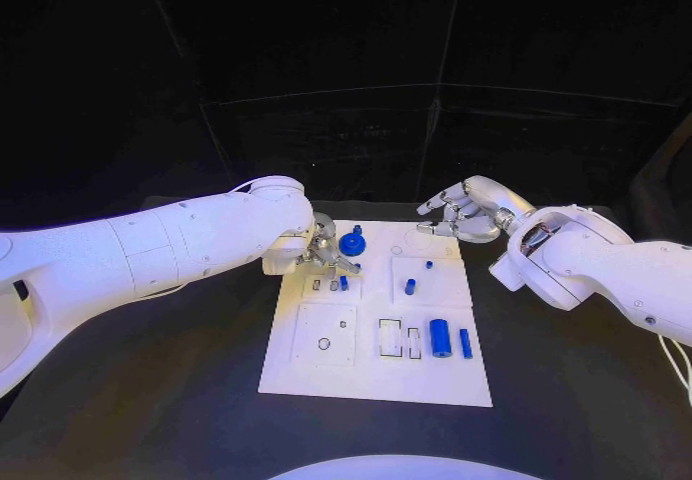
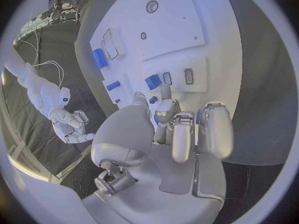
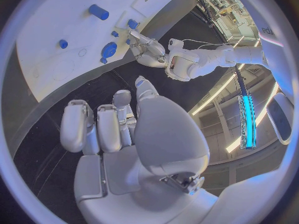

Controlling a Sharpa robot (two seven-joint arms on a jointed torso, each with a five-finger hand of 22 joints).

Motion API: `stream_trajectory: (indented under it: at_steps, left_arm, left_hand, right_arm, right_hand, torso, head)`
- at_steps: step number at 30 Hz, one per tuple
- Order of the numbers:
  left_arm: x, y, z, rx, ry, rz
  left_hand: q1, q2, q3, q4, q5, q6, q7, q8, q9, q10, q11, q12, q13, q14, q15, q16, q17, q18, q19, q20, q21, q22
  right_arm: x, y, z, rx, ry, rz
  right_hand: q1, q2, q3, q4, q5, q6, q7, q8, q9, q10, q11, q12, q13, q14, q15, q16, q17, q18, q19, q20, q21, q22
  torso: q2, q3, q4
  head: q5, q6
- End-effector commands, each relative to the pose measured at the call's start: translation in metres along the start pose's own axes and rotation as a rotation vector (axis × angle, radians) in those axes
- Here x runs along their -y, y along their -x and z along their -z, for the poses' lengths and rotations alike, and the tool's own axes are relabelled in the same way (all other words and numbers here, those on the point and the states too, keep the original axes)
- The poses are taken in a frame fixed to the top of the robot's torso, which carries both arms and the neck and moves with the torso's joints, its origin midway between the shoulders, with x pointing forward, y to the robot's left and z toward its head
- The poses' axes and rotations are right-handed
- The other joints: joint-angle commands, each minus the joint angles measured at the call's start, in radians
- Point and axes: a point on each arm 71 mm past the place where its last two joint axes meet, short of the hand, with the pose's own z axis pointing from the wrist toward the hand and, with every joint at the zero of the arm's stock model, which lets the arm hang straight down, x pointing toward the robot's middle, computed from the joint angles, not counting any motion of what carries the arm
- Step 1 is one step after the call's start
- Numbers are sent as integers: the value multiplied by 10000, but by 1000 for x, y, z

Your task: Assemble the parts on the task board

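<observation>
White task board (image 1: 325,375) lying at the centre of the black table (image 1: 144,400), long sides running from the near edge to the far edge. Left hand (image 1: 320,253) over the board's far-left corner, fingers (image 2: 182,134) pointing down at the board beside a small blue block (image 2: 152,81); whether they pinch a part cannot be told from these views, as the fingertips hide the contact. A round blue gear-like part (image 1: 355,243) sits just beside this hand, near the board's far edge. Right hand (image 1: 464,212) hovering at the board's far-right corner, fingers (image 3: 99,127) loosely curled and apart, grasping nothing. Toward the near-right corner, a large blue cylinder (image 1: 438,334) lies flat, with a slimmer blue bar (image 1: 466,342) just beside it on the right-edge side; both lie parallel to the long sides. 2 rectangular outlines (image 1: 400,338) are next to the cylinder on its other side. A small blue peg (image 1: 410,287) stands near the board's middle, and a smaller blue stud (image 1: 428,265) beyond it toward the far edge.
</observation>
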Motion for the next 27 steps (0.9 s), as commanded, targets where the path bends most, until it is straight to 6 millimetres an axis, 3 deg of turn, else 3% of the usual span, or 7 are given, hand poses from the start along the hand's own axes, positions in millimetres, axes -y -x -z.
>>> stream_trajectory:
  at_steps: [1,27]
  left_arm:
    - [1,-3,-1,-232,99,-225]
    - [8,-8,-5,-337,-67,-280]
  left_hand:
    - [104,19,11,-67,-26,-103,-6,67,18,-84,1,-54,-8,1054,7,32,2631,-59,-17,0,1,-5]
    - [460,146,122,-282,-23,-216,12,166,201,-143,21,-86,-8,1054,29,32,2631,-42,-60,30,-41,-62]
  right_arm:
    - [-1,0,-1,-100,38,-18]
    - [-2,-3,-4,-299,74,22]
  right_hand:
    - [105,12,-59,1,43,-45,-11,37,-2,-71,18,-51,-13,315,-81,-57,-14,132,-88,16,-44,-12]
    - [165,49,-72,-9,181,-50,-12,59,-2,-107,15,-108,-71,311,-83,-88,-36,145,-124,15,-89,-84]
  torso:
    - [6,-4,8]
    - [9,2,7]
  head:
    - [-1,-33]
    - [9,-119]
